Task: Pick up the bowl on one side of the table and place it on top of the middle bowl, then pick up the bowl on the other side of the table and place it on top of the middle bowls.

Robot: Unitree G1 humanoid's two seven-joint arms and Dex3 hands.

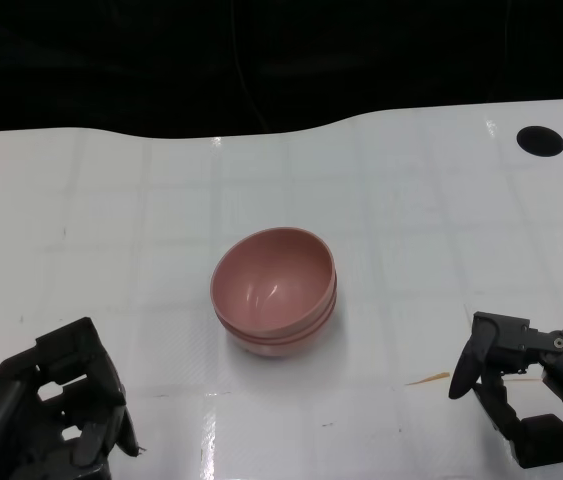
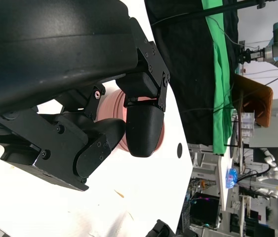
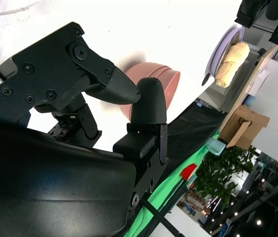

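Smooth, matt pink plastic bowls (image 1: 274,292) sit nested on a glossy white surface (image 1: 441,250) that catches the overhead light, between the left robot hand (image 1: 46,415) and right robot hand (image 1: 526,395), both hard black plastic.

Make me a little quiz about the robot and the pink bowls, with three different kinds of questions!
1. True or false: the pink bowls sit nested in one stack.
2. Pick one. The left hand is: A) holding a bowl, B) holding nothing, C) pressing on the stack.
3. Fill in the blank: the black round spot lies at the table's far ____ corner, seen from the head view.

Key: 1. True. 2. B; the right hand also holds nothing. 3. Right.
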